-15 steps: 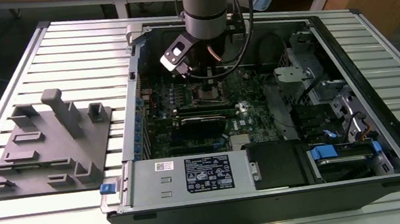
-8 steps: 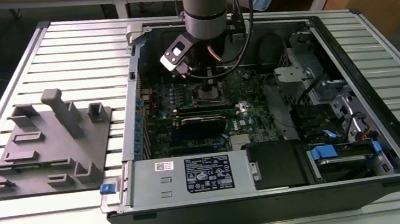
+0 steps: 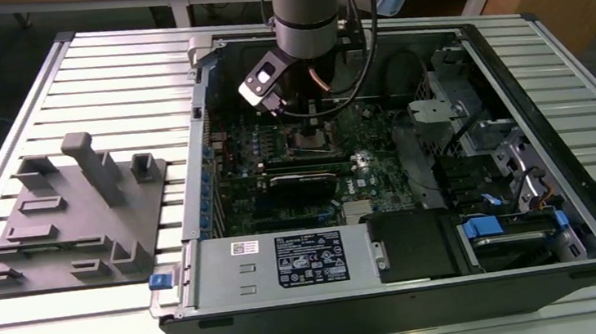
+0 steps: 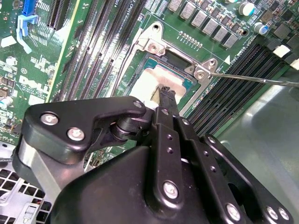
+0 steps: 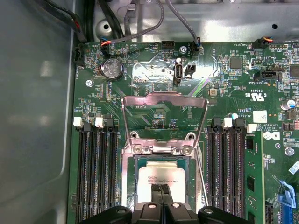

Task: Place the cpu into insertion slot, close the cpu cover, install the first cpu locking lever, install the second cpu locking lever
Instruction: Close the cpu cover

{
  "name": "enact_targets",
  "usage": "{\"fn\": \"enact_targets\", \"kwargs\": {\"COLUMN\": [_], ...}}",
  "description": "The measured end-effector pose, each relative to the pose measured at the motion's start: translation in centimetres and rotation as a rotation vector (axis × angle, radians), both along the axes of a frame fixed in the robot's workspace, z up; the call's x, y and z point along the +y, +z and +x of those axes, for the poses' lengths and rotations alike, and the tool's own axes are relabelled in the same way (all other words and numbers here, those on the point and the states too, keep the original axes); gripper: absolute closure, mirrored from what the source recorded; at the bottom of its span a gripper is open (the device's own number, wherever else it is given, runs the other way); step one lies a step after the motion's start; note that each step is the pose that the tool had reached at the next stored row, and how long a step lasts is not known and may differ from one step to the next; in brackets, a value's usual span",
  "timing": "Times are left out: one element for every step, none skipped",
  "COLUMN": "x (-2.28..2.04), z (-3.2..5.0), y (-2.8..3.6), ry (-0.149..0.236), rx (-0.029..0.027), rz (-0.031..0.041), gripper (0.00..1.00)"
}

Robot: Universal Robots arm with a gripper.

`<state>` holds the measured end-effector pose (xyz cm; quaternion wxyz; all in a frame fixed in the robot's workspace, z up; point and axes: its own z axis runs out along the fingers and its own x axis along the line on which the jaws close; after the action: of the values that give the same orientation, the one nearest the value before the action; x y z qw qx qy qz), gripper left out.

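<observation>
Currently your gripper (image 5: pixel 161 189) is hanging over the cpu socket with its two black fingers (image 5: pixel 157 196) pressing flat against each other. Only a hairline seam is showing between them, so the pincer is as narrow as it goes. In both wrist views the joined tips are sitting at the dull silver top of the cpu (image 5: pixel 152 173). You cannot tell whether they are pressing on it or hovering just above.

The cpu is lying flat inside its slot, squared up with the socket walls. It is sitting between the two banks of memory slots (image 5: pixel 96 172) on the motherboard (image 5: pixel 224 84). The cpu cover (image 5: pixel 163 95) is standing open, tilting up from its hinge at the socket's edge, and green board is showing through its window. In the second wrist view a thin locking lever (image 4: pixel 252 79) is angling away from the socket's corner and out across the neighbouring memory slots.

In the exterior view the arm (image 3: pixel 305 10) is reaching down into the open computer case (image 3: pixel 400 313), which is lying on its side on the slatted table (image 3: pixel 103 71). The labelled power supply box (image 3: pixel 285 262) is filling the case corner nearest the grey fixture plate (image 3: pixel 74 229). That plate is resting near the table's edge on the exterior view's left, well apart from the gripper.
</observation>
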<state>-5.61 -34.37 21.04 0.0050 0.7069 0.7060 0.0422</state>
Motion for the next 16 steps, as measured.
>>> {"fn": "enact_targets", "kwargs": {"x": [0.00,0.00,0.00,0.00,0.00,-0.01,0.00,0.00,0.00,0.00,0.00,0.00,0.00,0.00,0.00,0.00], "z": [0.00,0.00,0.01,0.04,0.06,0.07,0.07,0.07,0.07,0.07,0.07,0.07,0.07,0.07,0.07,0.07], "y": [0.00,0.00,0.01,0.01,0.01,0.02,0.02,0.04,0.11,0.25,0.40,0.55,0.73,0.91,1.12,1.32], "ry": [0.000,0.000,0.000,0.000,0.000,0.000,0.000,0.000,0.000,0.000,0.000,0.000,0.000,0.000,0.000,0.000], "rx": [0.0000,0.0016,0.0056,0.0124,0.0192,0.0210,0.0219,0.0218,0.0218,0.0218,0.0219,0.0219,0.0218,0.0218,0.0219,0.0219], "rz": [0.0000,0.0005,0.0018,0.0022,0.0025,0.0034,0.0045,0.0047,0.0049,0.0049,0.0048,0.0049,0.0050,0.0050,0.0050,0.0049], "gripper": [0.89,0.89,0.89,0.89,0.89,0.89,0.89,0.89,0.89,0.89,0.89,0.89,0.89,0.89,0.89,0.89]}}
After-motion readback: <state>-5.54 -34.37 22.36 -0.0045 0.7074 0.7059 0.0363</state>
